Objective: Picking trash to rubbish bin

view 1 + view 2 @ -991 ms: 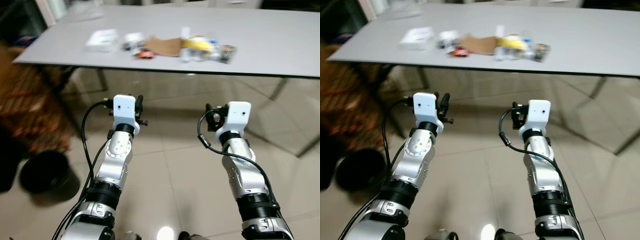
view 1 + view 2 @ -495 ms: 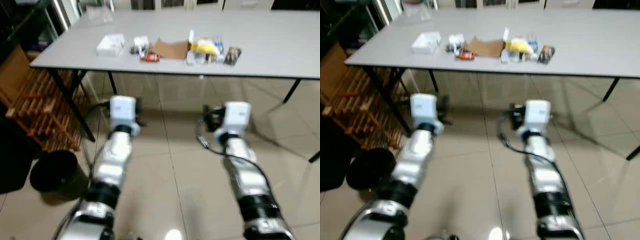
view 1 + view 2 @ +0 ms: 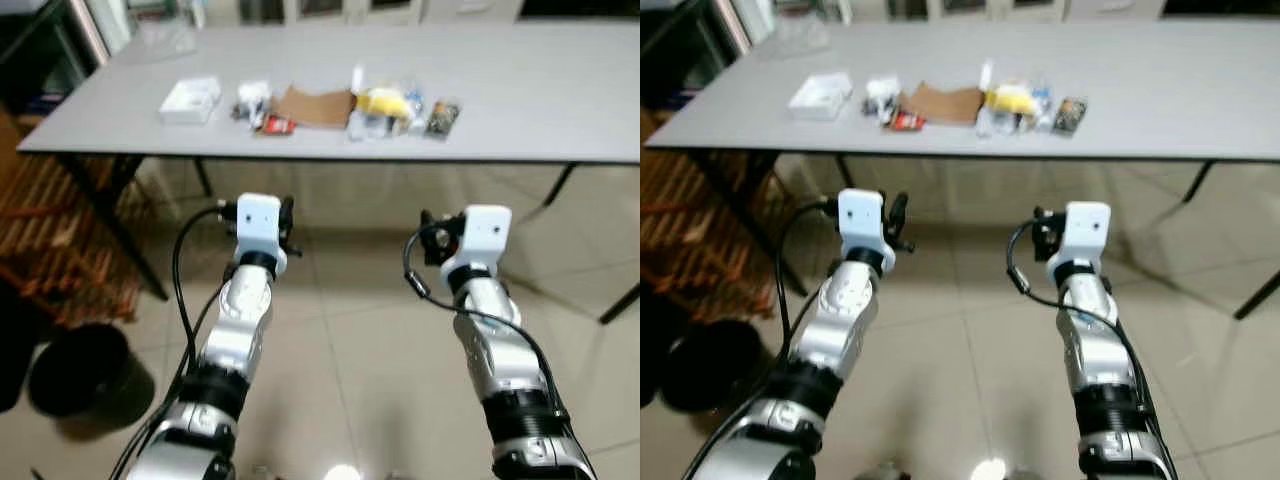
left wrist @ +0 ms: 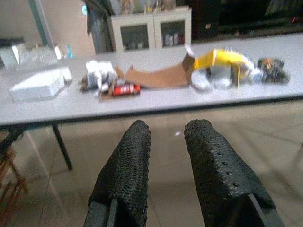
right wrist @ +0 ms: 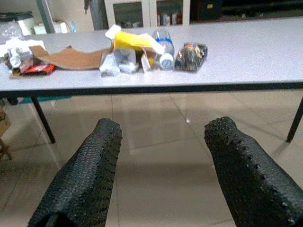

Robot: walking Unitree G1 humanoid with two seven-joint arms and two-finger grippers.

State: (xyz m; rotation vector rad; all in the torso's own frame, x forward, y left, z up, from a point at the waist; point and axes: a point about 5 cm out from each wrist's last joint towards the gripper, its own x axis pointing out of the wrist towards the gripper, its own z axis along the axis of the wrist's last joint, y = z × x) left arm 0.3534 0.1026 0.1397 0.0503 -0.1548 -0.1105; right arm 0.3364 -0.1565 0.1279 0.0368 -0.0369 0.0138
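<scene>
We've got one bench [image 3: 560, 90] with a trash pile [image 3: 345, 105], one bin [image 3: 75, 370], left pincer [image 4: 166, 156] narrowly open, right pincer [image 5: 163, 182] wide, both empty.

The whole view has shifted with the camera; the table [image 3: 560, 80] and trash [image 3: 330, 105] themselves kept their places.

no legible text, labels or brands anywhere
</scene>
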